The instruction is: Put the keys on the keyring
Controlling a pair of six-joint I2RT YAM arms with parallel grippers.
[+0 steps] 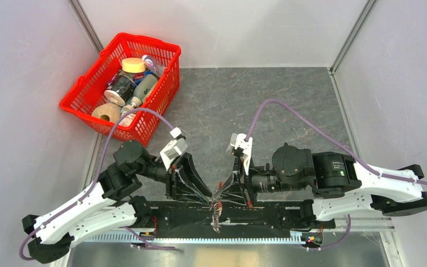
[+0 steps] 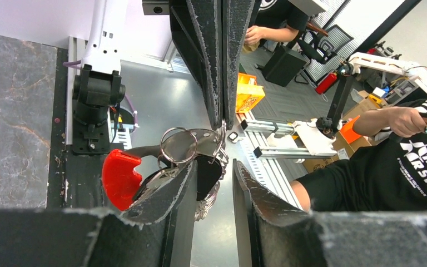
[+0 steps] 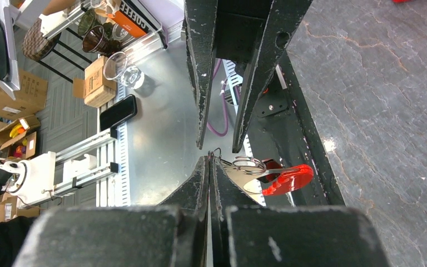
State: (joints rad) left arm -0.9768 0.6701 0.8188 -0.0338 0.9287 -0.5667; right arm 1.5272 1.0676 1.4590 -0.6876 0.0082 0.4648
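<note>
Left end effector (image 2: 214,167), at the bottom centre of its own wrist view, stands released: its two dark fingers are parted with a clear gap, and nothing is clamped between them. Right end effector (image 3: 208,161) is clenched, its pads pressed flat together and nipping a sliver of silvery metal at the edge of the keyring (image 2: 179,146). Whether that sliver is ring wire or a key blade cannot be told.

The keyring hangs in the air at the lower centre of the top view, between the two end effectors and over the black base bar (image 1: 278,214), clear of the grey worktop (image 1: 289,105). Its red tag (image 2: 119,178) sits at centre left of the left wrist view, partly behind the left-hand finger (image 2: 167,200).

The keys (image 2: 208,178) show as a dark head just below the silver ring, level with the parted fingertips. Whether they are threaded on the ring cannot be told.

A red basket (image 1: 89,105) of assorted items stands at the upper left of the top view, well apart.
</note>
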